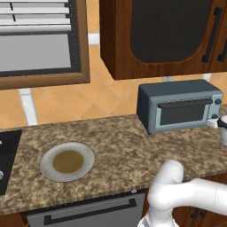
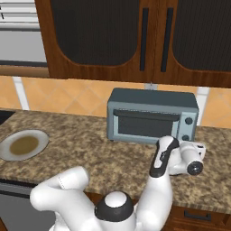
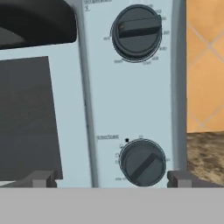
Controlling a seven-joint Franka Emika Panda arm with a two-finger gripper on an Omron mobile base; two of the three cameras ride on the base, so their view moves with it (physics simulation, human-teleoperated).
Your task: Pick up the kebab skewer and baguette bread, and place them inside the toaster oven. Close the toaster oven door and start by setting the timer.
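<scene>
With the toaster oven door (image 2: 143,124) shut, the spread fingers (image 3: 42,178) straddle the lower knob (image 3: 142,163), evidently to set the timer.

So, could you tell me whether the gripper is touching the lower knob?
Apart. In the hand view the open fingertips flank the lower knob with panel showing between them.

Speckled granite counter (image 1: 119,142), orange tiled wall (image 1: 84,104) — dark wood cabinets (image 2: 113,40) above, framed window (image 1: 40,44) at left
</scene>
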